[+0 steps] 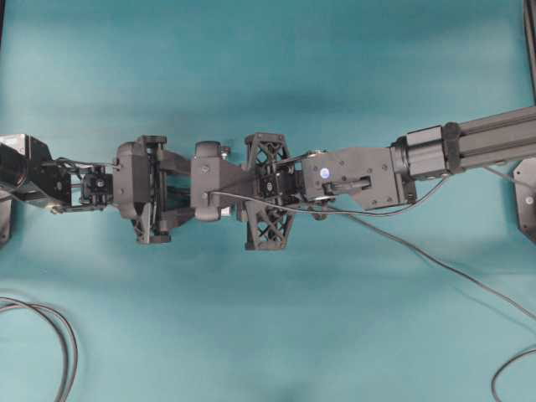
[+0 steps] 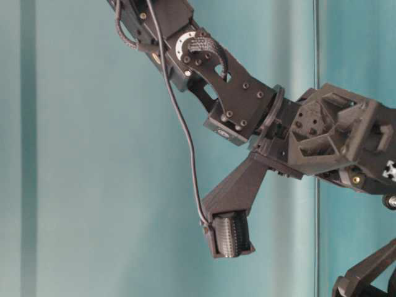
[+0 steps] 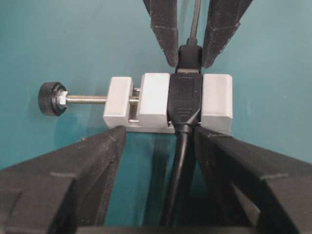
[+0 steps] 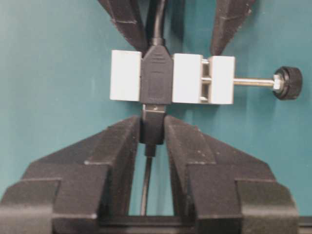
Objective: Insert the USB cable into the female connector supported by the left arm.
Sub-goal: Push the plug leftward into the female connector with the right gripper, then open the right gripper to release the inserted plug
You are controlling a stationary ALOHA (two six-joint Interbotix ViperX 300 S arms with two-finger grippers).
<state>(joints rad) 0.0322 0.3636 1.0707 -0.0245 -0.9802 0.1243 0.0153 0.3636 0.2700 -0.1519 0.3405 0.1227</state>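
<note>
My right gripper point(image 4: 153, 129) pinches the dark plug of the USB cable point(image 4: 152, 127), pads tight on both its sides. At twelve o'clock the plug meets the female connector point(image 4: 187, 78) (a white block, knobbed rod pointing to three o'clock). My left gripper point(image 3: 158, 134) stands wide around that block, fingers point(image 3: 97, 151) touching its near edge. Overhead, both arms lie level, wrists meeting mid-table point(image 1: 268, 67).

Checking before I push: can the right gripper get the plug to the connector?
Probably yes. The right gripper pinches the plug right at the mouth of the connector, in line, with nothing between; the left fingers sit on the far side.
</note>
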